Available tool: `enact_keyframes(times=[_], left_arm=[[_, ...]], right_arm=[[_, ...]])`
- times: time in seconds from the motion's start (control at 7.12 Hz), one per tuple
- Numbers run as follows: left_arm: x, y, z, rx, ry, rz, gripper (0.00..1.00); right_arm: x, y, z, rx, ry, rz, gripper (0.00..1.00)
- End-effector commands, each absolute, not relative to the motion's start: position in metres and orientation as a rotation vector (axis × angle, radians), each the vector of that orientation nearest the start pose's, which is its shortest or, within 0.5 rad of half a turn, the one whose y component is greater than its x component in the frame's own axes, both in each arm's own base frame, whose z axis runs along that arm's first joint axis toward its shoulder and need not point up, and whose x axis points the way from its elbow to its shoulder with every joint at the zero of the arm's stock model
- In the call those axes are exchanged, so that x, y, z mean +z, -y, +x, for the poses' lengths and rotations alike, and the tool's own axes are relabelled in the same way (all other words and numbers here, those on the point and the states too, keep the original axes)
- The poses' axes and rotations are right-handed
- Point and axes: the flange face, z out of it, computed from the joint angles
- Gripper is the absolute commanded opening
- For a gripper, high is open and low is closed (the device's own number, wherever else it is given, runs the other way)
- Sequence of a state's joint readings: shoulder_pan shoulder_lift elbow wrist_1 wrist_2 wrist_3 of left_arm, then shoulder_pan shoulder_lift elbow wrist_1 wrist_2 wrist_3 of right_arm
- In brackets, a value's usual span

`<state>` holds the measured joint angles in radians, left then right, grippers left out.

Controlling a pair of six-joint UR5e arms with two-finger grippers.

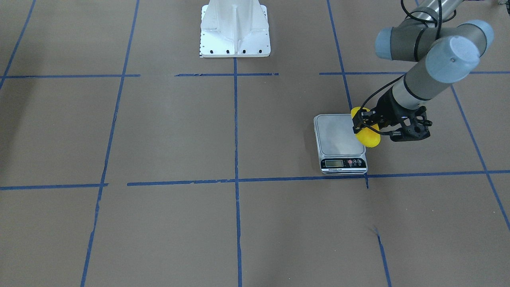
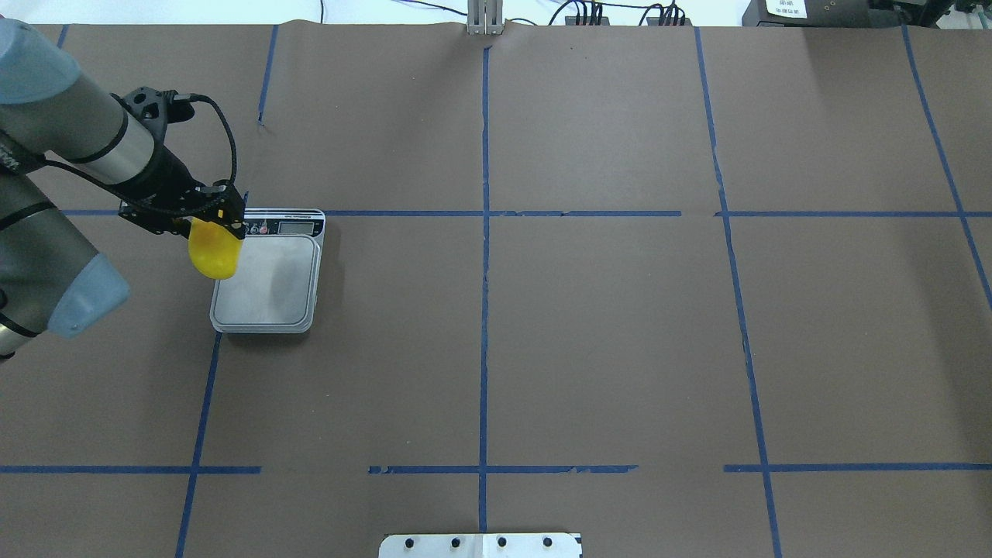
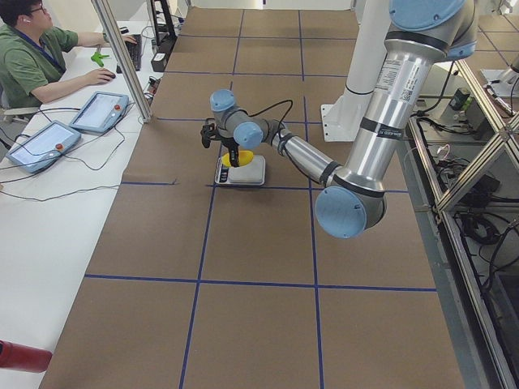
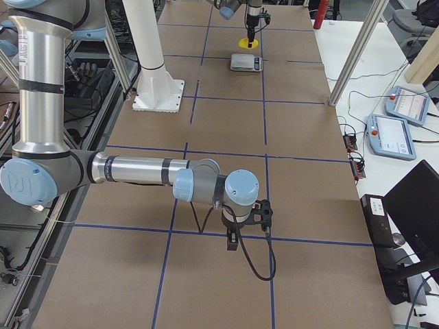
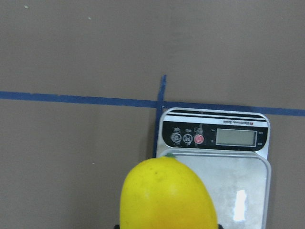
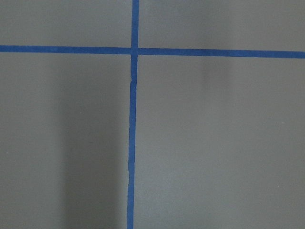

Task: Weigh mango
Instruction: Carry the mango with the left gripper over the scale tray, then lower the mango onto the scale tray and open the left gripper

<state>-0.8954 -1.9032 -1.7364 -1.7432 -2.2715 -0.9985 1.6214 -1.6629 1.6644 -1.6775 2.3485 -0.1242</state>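
**A:** Where is the mango?

**B:** The left jaws are squeezing it tight. It hangs over the edge of the scale, not over the middle.

**A:** What could go wrong?

**B:** I think if the jaws let go here, the smooth fruit could hit the rim and roll off onto the table. Then the scale would show no weight.

**A:** And the right jaws?

**B:** They are far from the scale. I cannot tell if they are closed or spread apart.

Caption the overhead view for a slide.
Left pincer holds the mango at the edge of the scale, not yet released.
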Motion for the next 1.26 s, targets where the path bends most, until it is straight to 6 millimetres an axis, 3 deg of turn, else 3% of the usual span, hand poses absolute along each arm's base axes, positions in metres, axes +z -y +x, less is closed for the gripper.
enact_keyframes(times=[0.0, 0.14, 0.28, 0.42, 0.56, 0.84, 0.98, 1.12], left_arm=[[0.382, 0.512, 0.373, -0.031, -0.927, -0.091, 0.00], [0.384, 0.514, 0.374, -0.035, -0.921, -0.071, 0.00], [0.386, 0.515, 0.375, -0.036, -0.916, -0.068, 0.12], [0.387, 0.514, 0.375, -0.032, -0.915, -0.068, 0.71], [0.387, 0.514, 0.375, -0.033, -0.914, -0.067, 1.00], [0.380, 0.516, 0.366, -0.034, -0.922, -0.045, 1.00], [0.350, 0.524, 0.321, -0.067, -0.953, 0.015, 1.00], [0.329, 0.541, 0.252, -0.097, -0.927, 0.077, 1.00]], right_arm=[[0.667, 0.440, 0.086, -0.028, 0.783, -0.034, 1.00], [0.666, 0.441, 0.086, -0.029, 0.783, -0.031, 1.00], [0.666, 0.441, 0.086, -0.029, 0.783, -0.032, 1.00], [0.666, 0.441, 0.086, -0.029, 0.783, -0.032, 1.00], [0.666, 0.441, 0.086, -0.029, 0.783, -0.032, 1.00], [0.666, 0.441, 0.086, -0.029, 0.783, -0.032, 1.00], [0.666, 0.441, 0.086, -0.029, 0.783, -0.032, 1.00], [0.666, 0.441, 0.086, -0.029, 0.783, -0.031, 1.00]])
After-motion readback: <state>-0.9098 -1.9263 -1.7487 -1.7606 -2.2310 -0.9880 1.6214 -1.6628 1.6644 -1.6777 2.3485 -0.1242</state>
